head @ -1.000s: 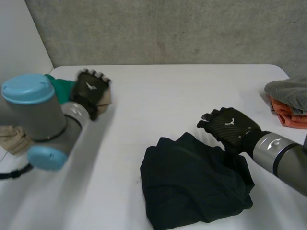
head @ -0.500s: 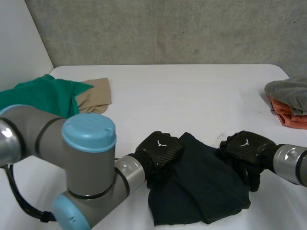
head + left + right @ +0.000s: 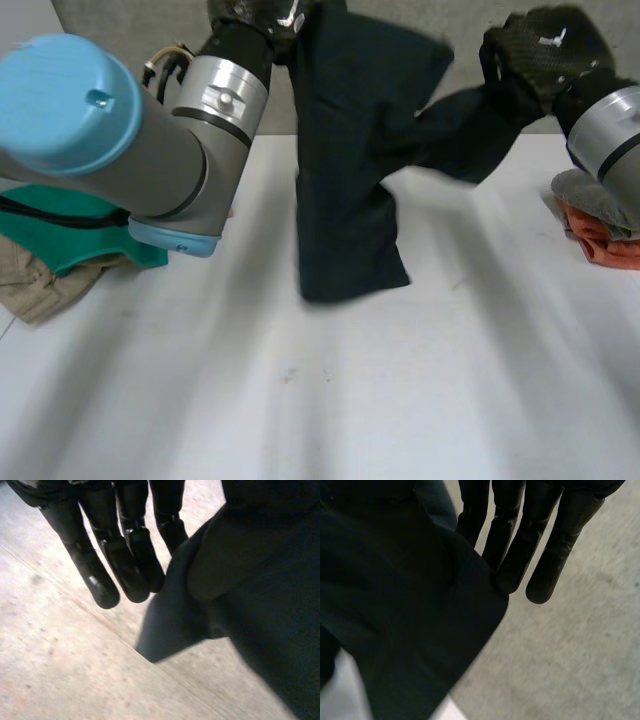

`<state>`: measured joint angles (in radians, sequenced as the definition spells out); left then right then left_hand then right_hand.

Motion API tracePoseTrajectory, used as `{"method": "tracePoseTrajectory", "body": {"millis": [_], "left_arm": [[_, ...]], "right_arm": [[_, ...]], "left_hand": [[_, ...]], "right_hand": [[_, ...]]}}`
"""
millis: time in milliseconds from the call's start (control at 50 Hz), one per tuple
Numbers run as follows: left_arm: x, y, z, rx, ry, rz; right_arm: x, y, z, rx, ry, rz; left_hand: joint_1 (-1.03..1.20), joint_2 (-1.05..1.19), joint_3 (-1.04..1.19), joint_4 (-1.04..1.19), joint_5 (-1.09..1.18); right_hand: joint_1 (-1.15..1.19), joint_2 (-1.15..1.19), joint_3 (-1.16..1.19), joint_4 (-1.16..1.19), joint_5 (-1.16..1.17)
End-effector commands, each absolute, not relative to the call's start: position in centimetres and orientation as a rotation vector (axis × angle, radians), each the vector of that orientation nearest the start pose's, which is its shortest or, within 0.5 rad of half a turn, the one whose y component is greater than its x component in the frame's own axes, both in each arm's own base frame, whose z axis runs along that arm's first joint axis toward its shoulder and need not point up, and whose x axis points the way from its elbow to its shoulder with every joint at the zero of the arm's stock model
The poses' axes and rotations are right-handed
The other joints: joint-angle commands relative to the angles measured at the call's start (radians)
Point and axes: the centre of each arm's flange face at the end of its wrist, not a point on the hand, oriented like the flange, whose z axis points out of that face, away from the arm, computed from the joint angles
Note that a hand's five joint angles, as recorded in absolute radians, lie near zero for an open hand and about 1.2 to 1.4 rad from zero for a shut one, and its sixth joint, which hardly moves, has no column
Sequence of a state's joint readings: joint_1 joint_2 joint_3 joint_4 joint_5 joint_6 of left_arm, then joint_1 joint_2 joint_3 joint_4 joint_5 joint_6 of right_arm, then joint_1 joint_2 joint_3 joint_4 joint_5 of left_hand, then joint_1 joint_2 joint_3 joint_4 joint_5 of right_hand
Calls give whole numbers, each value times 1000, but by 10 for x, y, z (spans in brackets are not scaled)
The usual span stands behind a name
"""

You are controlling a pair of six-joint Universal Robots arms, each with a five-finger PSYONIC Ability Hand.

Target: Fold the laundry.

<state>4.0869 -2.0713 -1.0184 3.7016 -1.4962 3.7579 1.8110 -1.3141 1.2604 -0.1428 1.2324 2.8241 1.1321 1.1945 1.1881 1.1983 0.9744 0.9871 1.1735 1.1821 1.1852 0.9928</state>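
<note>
Barely started: cloth hanging over counter, pinched by left hand and right hand (fingers straight, thumbs hidden); no fold made yet.

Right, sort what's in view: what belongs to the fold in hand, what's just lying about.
In play: dark garment, held up by left hand and right hand.
Lying about: green cloth, beige cloth, grey cloth, orange cloth.

The place looked like a robotics lab set up for a laundry trial. A bare white table stood against a rough concrete wall. A grey robot arm with light-blue caps reached over it. A green cloth and a tan cloth lay at the left edge, a grey cloth on an orange cloth at the right.
</note>
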Motion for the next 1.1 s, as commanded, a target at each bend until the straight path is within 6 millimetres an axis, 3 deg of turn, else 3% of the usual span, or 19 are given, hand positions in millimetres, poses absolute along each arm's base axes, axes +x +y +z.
{"method": "tracePoseTrajectory", "body": {"millis": [20, 180, 260, 440, 540, 580, 620, 760, 780, 820, 840, 860, 900, 940, 1020, 1100], "left_arm": [[-371, -272, 294, 1110, 1374, -2680], [-355, -241, 206, 1335, 1680, -2408], [-350, -222, 185, 1420, 1754, -2309], [-325, -198, 216, 1398, 1873, -2215], [-325, -182, 228, 1400, 1939, -2288], [-329, -174, 230, 1418, 1974, -2327], [-332, -170, 229, 1431, 1992, -2335], [-335, -174, 222, 1441, 2003, -2284], [-333, -173, 218, 1455, 2014, -2256], [-330, -171, 212, 1472, 2032, -2214], [-327, -170, 209, 1481, 2043, -2190], [-322, -172, 206, 1476, 2048, -2158], [-313, -183, 208, 1417, 2049, -2143], [-292, -209, 217, 1276, 2068, -2137], [-264, -238, 224, 1115, 2082, -2118], [-254, -250, 224, 1071, 2087, -2104]], "right_arm": [[249, -297, 291, -1011, 1828, -2038], [242, -254, 212, -1325, 2137, -1585], [233, -243, 195, -1455, 2251, -1421], [222, -238, 188, -1526, 2352, -1366], [216, -224, 189, -1713, 2336, -1286], [214, -224, 192, -1737, 2329, -1283], [213, -227, 202, -1731, 2322, -1338], [208, -244, 232, -1600, 2313, -1577], [205, -250, 236, -1554, 2320, -1616], [201, -255, 240, -1511, 2333, -1657], [197, -260, 242, -1481, 2345, -1685], [196, -263, 243, -1471, 2347, -1697], [194, -266, 244, -1457, 2350, -1715], [193, -268, 244, -1453, 2347, -1732], [193, -269, 240, -1449, 2355, -1718], [193, -271, 232, -1419, 2375, -1675]], "left_hand": [[264, 202, 208, 198, 247], [264, 202, 208, 198, 247], [262, 199, 206, 195, 245], [264, 202, 208, 198, 247], [262, 199, 206, 195, 245], [264, 202, 208, 198, 247], [264, 202, 208, 198, 247], [264, 202, 208, 198, 247], [102, 39, 46, 36, 85], [-682, -745, -738, -749, -699], [-958, -1020, -1014, -1024, -974], [-882, -944, -938, -948, -899], [-958, -1020, -1014, -1024, -974], [-958, -1020, -1014, -1024, -974], [-958, -1020, -1014, -1024, -974], [-958, -1020, -1014, -1024, -974]], "right_hand": [[409, 223, 214, 211, 229], [409, 223, 214, 211, 229], [409, 223, 214, 211, 229], [409, 223, 214, 211, 229], [409, 223, 214, 211, 229], [-33, -220, -228, -231, -213], [-813, -999, -1008, -1011, -993], [-813, -999, -1008, -1011, -993], [-813, -999, -1008, -1011, -993], [-813, -999, -1008, -1011, -993], [-813, -999, -1008, -1011, -993], [-813, -999, -1008, -1011, -993], [-813, -999, -1008, -1011, -993], [-813, -999, -1008, -1011, -993], [-813, -999, -1008, -1011, -993], [-813, -999, -1008, -1011, -993]]}}
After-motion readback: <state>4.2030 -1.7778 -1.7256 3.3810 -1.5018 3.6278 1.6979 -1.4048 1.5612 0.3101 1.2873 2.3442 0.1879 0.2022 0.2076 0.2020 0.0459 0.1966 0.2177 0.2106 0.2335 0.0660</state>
